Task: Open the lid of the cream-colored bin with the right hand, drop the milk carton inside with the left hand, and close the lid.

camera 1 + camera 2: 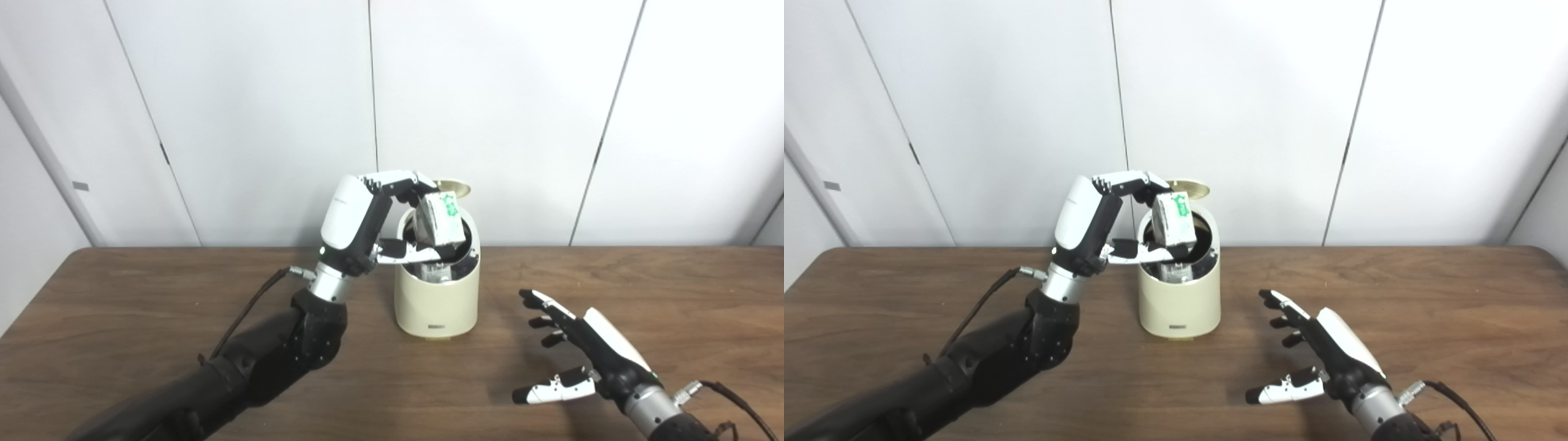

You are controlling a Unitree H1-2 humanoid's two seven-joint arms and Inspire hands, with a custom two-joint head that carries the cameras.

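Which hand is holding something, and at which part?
The left hand holds the milk carton by top and bottom, over the open bin. The right hand holds nothing.

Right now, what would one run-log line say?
lid: open | left hand: holding milk carton over bin opening | right hand: open, waiting above table

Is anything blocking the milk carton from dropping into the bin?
Nothing visible blocks it. The lid is flipped up at the back, and the left hand holds the milk carton right over the bin's open mouth. Something already lies inside, low down. The right hand waits open above the table.
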